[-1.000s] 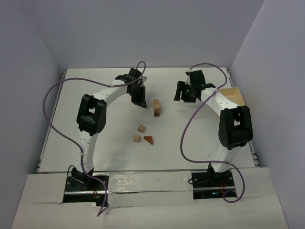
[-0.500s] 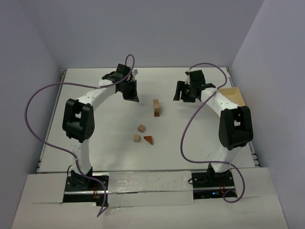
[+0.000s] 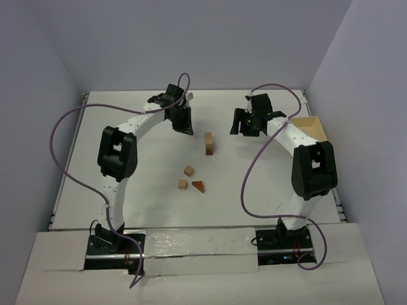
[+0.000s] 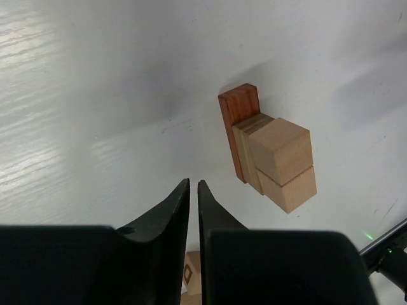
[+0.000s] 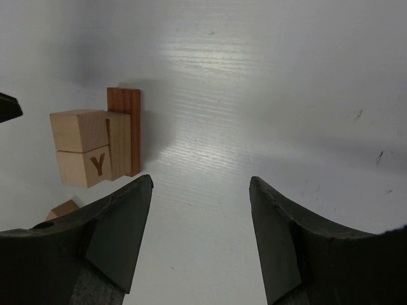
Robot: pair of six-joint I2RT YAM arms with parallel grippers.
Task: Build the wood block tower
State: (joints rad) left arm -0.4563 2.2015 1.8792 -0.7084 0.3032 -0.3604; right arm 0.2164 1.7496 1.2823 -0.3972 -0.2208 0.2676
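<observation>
**Container.** Pale wooden box (image 3: 311,126), well to the right of the tower (image 3: 208,143), at the right edge of the white counter (image 3: 152,206). It is partly hidden behind the right arm (image 3: 311,168). Only a corner shows, and what lies in it cannot be told.

**Tower.** A one-block-wide column, upright on the counter between the two tools. It has a reddish-brown block at the foot and tan blocks above. In the right wrist view one tan face bears a letter Y (image 5: 97,164).

**Loose blocks.** Farther cube (image 3: 189,170) and nearer cube (image 3: 182,184), both on the near side of the tower and apart from it. The reddish-brown wedge (image 3: 198,185) lies just right of the nearer cube.

**Left arm** (image 3: 117,155). It rises from its base, with the elbow well to the left of the tower. The forearm reaches across toward the tower, and a purple cable (image 3: 67,124) loops off its outer side.

**Left tool** (image 3: 185,126). It hangs just left of the tower and slightly beyond it, pointing down at the counter. The fingers (image 4: 168,213) are pressed almost together with only a thin slit between them. It pinches nothing and stands apart from the tower.

**Right arm.** The elbow is well to the right of the tower, and the forearm is angled back toward it.

**Right tool** (image 3: 247,127). It sits right of the tower and slightly beyond it, facing down. The fingers (image 5: 124,219) are spread wide with bare counter showing between them. It holds nothing and does not touch the tower.
</observation>
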